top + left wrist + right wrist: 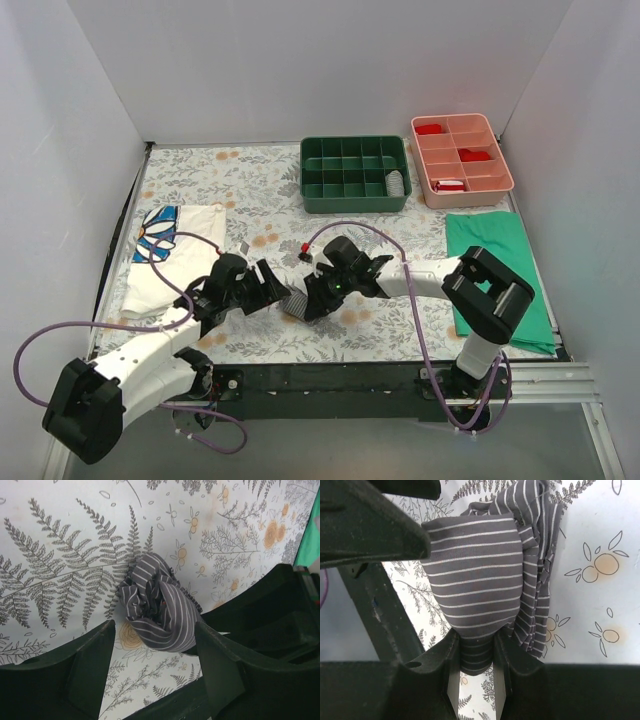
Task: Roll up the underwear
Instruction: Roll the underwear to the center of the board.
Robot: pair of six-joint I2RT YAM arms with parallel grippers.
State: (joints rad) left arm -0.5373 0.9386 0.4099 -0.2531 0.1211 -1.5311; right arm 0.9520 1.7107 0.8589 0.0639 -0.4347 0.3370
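The underwear is a bunched roll of grey-and-white striped cloth on the fern-print table cover, between my two grippers. In the left wrist view the underwear lies just ahead of my left gripper, whose jaws stand wide apart on either side of its near end without closing on it. My left gripper sits left of the roll in the top view. My right gripper is shut on one end of the underwear, pinching a tuft between its fingers. My right gripper is right of the roll.
A green compartment bin holds one striped roll. A pink tray with red items stands at the back right. A plain green cloth lies right, a white daisy-print cloth left. White walls enclose the table.
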